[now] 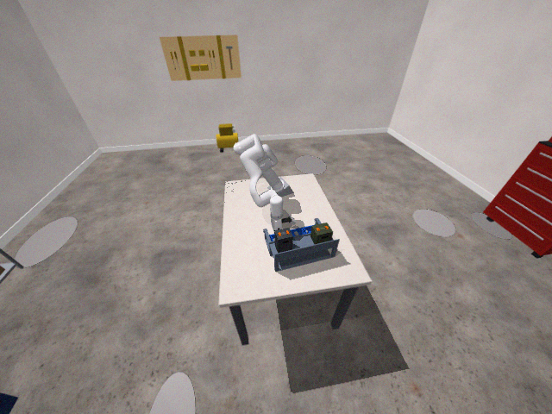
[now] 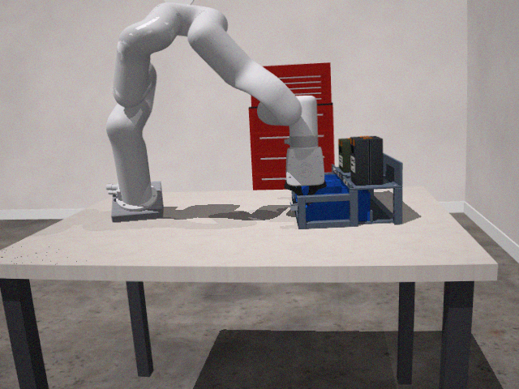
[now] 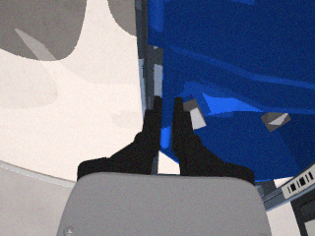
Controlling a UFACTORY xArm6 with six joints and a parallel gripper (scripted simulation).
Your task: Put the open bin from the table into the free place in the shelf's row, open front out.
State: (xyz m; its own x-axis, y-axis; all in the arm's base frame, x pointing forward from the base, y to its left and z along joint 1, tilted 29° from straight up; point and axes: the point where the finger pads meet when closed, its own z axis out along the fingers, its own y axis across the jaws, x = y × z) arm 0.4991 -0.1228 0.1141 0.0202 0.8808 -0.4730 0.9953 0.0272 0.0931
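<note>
A blue open bin (image 2: 328, 209) (image 3: 236, 143) stands at the near end of the grey shelf (image 1: 303, 256) (image 2: 353, 209), its rear part under the board. It looks about level in the exterior view; whether its base touches the shelf floor cannot be told. A grey part (image 3: 197, 117) and another part (image 3: 276, 121) lie in it. My gripper (image 3: 166, 108) is shut on the bin's front wall, from above. The fingertips are largely hidden in the exterior view. Another blue bin (image 1: 305, 230) (image 3: 236, 29) is beside it in the row, seemingly level. The shelf's front lip is just in front of the held bin.
A dark box (image 1: 283, 241) (image 2: 366, 160) and a green box (image 1: 322, 233) (image 2: 344, 155) stand on the upper board close behind my wrist. A side rail (image 2: 327, 197) closes the shelf's near end. The table (image 1: 249, 276) (image 2: 234, 246) extends around the shelf.
</note>
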